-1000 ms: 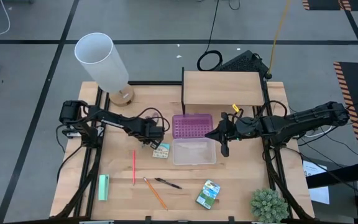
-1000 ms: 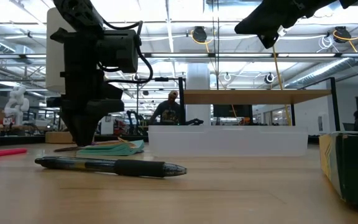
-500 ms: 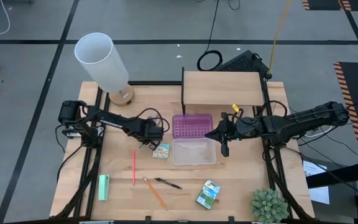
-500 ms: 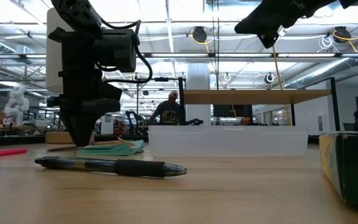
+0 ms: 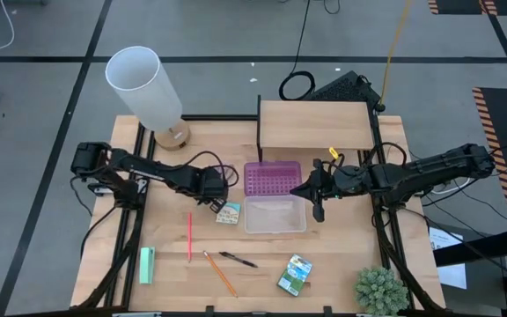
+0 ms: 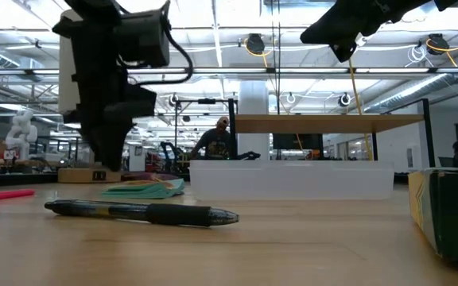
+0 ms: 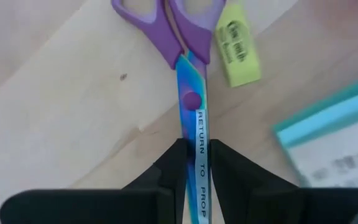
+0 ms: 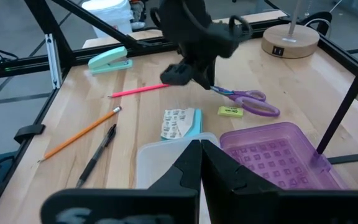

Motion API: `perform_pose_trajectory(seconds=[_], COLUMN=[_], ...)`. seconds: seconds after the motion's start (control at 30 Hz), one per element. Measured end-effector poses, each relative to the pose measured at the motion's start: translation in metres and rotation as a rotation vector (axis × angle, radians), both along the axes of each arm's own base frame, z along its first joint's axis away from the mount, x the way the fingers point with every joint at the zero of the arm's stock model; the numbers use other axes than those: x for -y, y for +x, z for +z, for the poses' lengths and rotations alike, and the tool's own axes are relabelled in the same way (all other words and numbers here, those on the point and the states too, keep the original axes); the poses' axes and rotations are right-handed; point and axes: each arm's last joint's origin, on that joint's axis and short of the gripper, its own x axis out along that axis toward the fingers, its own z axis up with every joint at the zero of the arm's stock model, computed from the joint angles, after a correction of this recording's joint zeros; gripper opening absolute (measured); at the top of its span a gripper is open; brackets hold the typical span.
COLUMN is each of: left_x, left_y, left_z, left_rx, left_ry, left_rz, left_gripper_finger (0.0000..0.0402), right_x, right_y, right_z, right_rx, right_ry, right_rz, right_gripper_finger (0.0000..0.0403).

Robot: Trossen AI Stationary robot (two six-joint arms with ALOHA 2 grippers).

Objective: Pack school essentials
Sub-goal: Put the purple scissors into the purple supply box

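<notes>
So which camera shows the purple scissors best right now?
The left wrist view: the scissors fill it, blade between the left gripper fingers. The right wrist view shows them small; the high and low views barely show them.

Two pencils — one red pencil (image 5: pixel 189 235), one orange pencil (image 5: pixel 221 274) — one black pen (image 5: pixel 238 259), one purple-handled scissors (image 7: pixel 188 37).
</notes>
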Motion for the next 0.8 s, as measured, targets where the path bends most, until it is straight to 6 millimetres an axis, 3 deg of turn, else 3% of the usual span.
perform_pose_trajectory(seconds=[0.17,0.57,0.8], left_x=[0.005,0.014,-0.005], left_y=[-0.003,0.000,0.020], left_z=[0.013,0.014,0.022], left_rx=[0.056,0.080,0.261], left_ry=[0.008,0.048,0.117], left_rz=[-0.032,-0.129,-0.186], left_gripper_finger=[0.0071,0.0071,0.0072], right_x=[0.000,0.000,0.000], right_y=[0.000,0.000,0.000], right_z=[0.000,0.000,0.001], right_rx=[0.000,0.005,0.006], right_ry=[0.000,0.001,0.000], right_rz=[0.000,0.000,-0.004], right_gripper_finger=[0.0000,0.0000,0.0000])
